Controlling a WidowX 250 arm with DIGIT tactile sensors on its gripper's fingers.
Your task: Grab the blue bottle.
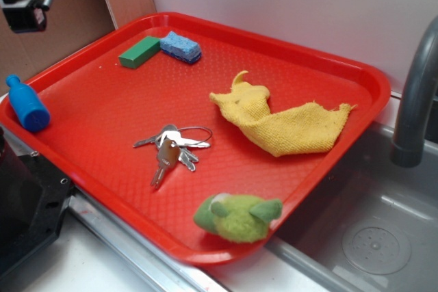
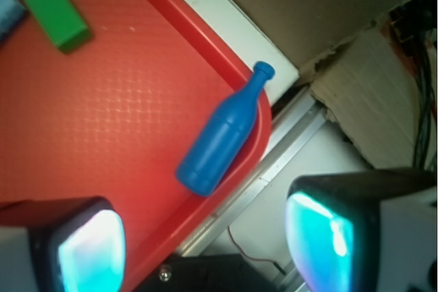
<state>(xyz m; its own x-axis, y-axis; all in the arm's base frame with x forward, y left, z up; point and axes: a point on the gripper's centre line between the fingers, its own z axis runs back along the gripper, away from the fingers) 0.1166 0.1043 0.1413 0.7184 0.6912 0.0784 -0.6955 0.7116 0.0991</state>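
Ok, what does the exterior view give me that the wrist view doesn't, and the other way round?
Only the exterior view shows the keys, yellow cloth, green plush toy and grey faucet. Only the wrist view shows the tool's fingers spread wide. Both show the blue bottle lying along the red tray rim, the green block and the blue sponge.

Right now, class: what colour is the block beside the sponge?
Green block; clearest in the exterior view, touching the blue sponge.
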